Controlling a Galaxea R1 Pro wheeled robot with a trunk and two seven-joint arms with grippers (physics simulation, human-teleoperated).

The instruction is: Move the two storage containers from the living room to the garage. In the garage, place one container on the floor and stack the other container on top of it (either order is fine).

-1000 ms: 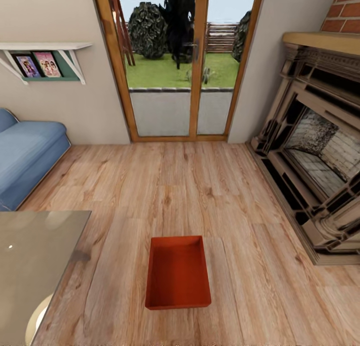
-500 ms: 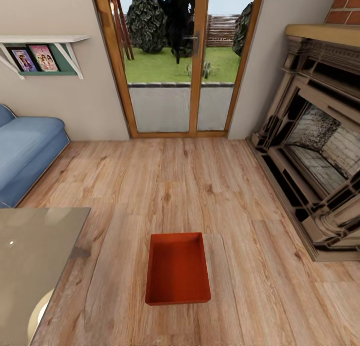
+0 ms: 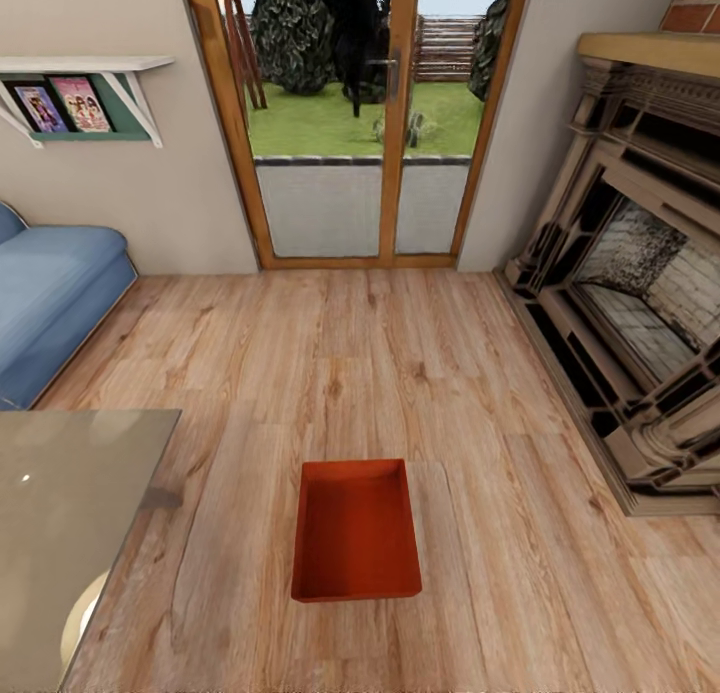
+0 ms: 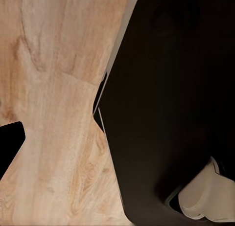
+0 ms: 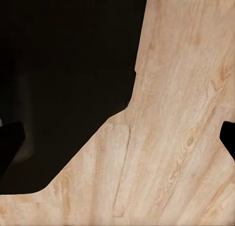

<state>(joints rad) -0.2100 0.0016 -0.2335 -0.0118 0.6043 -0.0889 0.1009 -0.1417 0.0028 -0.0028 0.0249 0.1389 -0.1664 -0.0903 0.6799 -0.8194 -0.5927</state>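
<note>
One orange-red storage container [image 3: 355,533] lies open side up on the light wood-plank floor [image 3: 400,353] of the living room, low in the middle of the head view. It is empty. In the left wrist view, my left gripper [image 4: 117,143] hangs over the plank floor beside my black base [image 4: 171,103], with one dark fingertip [image 4: 9,143] at the picture's edge. In the right wrist view, my right gripper [image 5: 117,140] is open over bare planks, its fingertips [image 5: 228,138] far apart and nothing between them.
A grey glass-topped table [image 3: 70,513] stands close at the near left. The blue sofa [image 3: 50,293] lies along the left wall under a wall shelf [image 3: 80,73]. Wood-framed glass doors [image 3: 355,123] are straight ahead, and the fireplace [image 3: 640,303] fills the right side.
The whole head picture has shifted a little, so the camera has moved slightly. The container lies where it was on the floor.
</note>
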